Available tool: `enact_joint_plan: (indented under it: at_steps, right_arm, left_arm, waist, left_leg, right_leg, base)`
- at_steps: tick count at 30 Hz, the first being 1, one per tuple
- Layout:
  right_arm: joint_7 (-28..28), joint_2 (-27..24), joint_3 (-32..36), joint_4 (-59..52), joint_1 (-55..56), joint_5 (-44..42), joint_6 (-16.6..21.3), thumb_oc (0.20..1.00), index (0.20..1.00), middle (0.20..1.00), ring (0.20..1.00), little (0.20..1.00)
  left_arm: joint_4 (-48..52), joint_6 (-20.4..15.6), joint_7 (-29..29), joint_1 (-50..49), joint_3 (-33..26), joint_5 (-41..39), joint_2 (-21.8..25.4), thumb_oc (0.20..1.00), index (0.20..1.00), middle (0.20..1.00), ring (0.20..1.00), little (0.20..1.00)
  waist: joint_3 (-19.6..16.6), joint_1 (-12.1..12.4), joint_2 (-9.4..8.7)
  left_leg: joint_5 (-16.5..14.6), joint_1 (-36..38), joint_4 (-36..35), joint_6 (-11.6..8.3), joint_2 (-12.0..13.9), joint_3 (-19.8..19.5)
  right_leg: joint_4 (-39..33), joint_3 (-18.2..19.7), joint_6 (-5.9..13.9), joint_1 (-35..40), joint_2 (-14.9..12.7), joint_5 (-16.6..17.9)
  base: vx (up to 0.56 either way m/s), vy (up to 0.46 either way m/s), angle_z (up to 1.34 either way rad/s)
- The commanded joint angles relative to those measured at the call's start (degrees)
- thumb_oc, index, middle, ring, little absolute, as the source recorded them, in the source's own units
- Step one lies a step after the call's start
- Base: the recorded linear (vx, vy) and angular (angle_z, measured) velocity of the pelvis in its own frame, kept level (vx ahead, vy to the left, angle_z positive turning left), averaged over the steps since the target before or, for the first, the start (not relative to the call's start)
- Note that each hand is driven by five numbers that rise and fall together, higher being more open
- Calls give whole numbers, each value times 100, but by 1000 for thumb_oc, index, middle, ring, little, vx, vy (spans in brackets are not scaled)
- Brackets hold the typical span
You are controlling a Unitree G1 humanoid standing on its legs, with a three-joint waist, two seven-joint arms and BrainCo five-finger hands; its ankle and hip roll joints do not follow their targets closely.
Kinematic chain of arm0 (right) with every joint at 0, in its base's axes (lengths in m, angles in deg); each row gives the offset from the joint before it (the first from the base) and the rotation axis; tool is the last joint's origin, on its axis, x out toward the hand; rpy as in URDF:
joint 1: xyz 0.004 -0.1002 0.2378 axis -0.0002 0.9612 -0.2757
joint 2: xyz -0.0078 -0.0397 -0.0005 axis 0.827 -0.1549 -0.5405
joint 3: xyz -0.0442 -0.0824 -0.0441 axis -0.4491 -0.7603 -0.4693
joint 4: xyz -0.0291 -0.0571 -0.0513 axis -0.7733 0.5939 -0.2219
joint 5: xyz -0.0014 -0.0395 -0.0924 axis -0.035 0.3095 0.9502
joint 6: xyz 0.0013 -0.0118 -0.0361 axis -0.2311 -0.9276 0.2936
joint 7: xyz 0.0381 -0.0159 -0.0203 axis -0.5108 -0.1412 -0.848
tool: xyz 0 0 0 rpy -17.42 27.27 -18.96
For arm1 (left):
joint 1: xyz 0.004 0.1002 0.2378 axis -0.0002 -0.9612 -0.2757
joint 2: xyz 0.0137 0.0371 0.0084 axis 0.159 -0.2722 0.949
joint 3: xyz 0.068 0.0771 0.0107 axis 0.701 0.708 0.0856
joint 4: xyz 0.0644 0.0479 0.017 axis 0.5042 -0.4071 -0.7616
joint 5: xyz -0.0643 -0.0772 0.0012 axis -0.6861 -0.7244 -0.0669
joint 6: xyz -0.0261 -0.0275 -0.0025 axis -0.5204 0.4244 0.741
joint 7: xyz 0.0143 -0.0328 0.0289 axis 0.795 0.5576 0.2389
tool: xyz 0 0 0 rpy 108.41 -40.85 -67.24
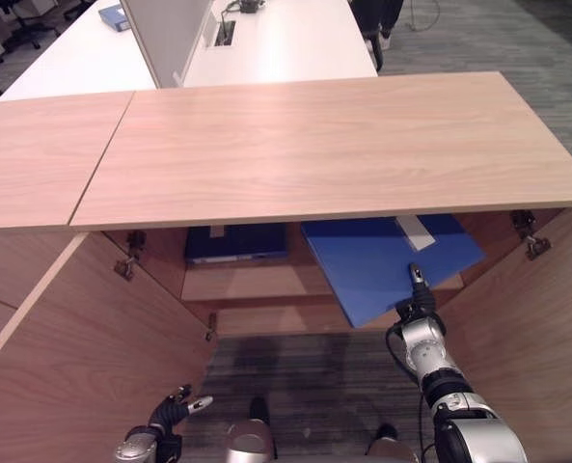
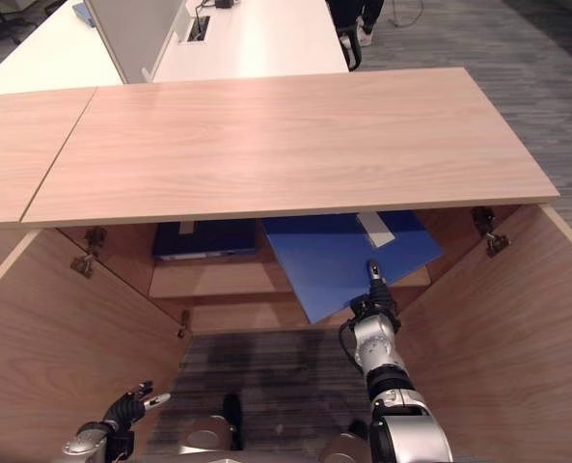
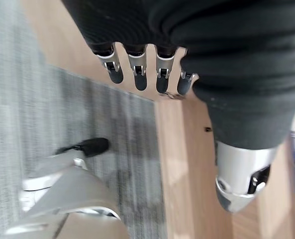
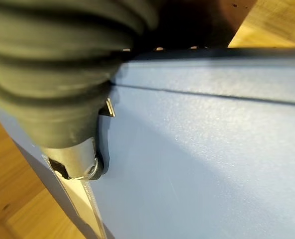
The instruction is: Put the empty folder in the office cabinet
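The office cabinet [image 1: 295, 145] stood open beneath its broad wooden top, both doors [image 1: 93, 347] swung out toward the robot. Behind it ran a long white desk [image 1: 286, 39]. Grey carpet [image 1: 295, 371] covered the floor between the doors.

The blue folder [image 1: 387, 262] was held tilted over the right side of the cabinet's shelf [image 1: 252, 285], its near corner jutting out past the shelf edge. A darker folder [image 1: 235, 243] lay flat further left on the same shelf, apart from the blue one.

The right robot hand [image 1: 418, 289] was at the blue folder's near edge, its thumb pressed on the cover in the wrist view; the fingers were hidden, so I could not tell how they stood. The left robot hand [image 1: 175, 407] hung low by the left door, fingers straight and relaxed, holding nothing.
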Motion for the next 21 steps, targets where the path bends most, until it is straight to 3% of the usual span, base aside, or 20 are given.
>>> enact_joint_plan:
  at_steps: [1,10,21]
  right_arm:
    - [-145,-456,464,-494,-327,89,327,200,200,200,200,200]
    - [33,-1472,540,11,-1772,-110,447,200,200,200,200,200]
    - [158,-2579,445,1722,-3731,-781,475,200,200,200,200,200]
  left_arm:
    - [-30,-178,111,-192,201,293,75,1000,1000,1000,1000,1000]
    - [354,-156,327,-408,650,114,90,1000,1000,1000,1000,1000]
    - [976,-76,474,-387,1162,-292,312,1000,1000,1000,1000,1000]
  waist:
    - [-208,65,132]
    - [-230,232,454]
    - [-109,657,566]
  left_leg:
    - [-507,-207,253,70,-205,-220]
    - [-354,-341,147,-134,-56,-477]
    - [-167,-628,93,-347,182,-825]
  right_leg:
    - [329,78,312,-262,-392,-212]
    - [130,-252,282,5,-271,-381]
    - [-21,-530,196,69,-2,-561]
  base:
    - [180,-61,3]
    - [61,-65,16]
    - [16,-73,17]
